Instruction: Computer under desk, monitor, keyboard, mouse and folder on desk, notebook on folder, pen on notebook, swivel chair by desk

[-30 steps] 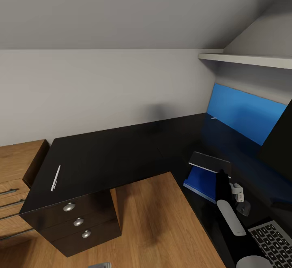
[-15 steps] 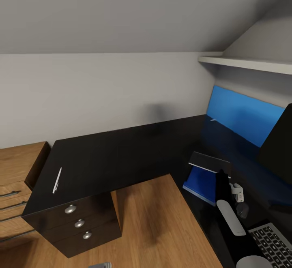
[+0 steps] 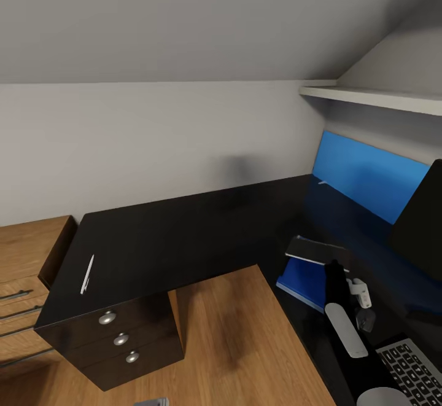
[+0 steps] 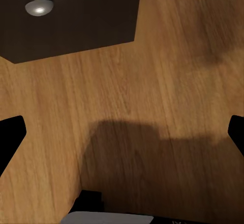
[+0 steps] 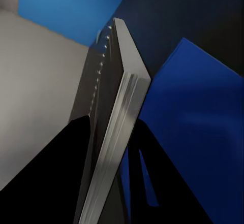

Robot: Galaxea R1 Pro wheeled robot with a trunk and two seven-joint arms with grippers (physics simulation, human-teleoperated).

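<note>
- Right gripper (image 5: 109, 148) grips the notebook (image 3: 317, 250) by its edge, just above the folder (image 3: 304, 280) on the desk (image 3: 172, 240).
- Released tilted, the notebook could slide off the folder.

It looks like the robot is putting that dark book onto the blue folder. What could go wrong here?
The notebook is gripped by one edge in the right hand and looks tilted over the folder, so it might land crooked or partly off it. The mouse sits close beside the arm and could get nudged. The pen lies near the desk's front edge, so fetching it could knock it off.
</note>
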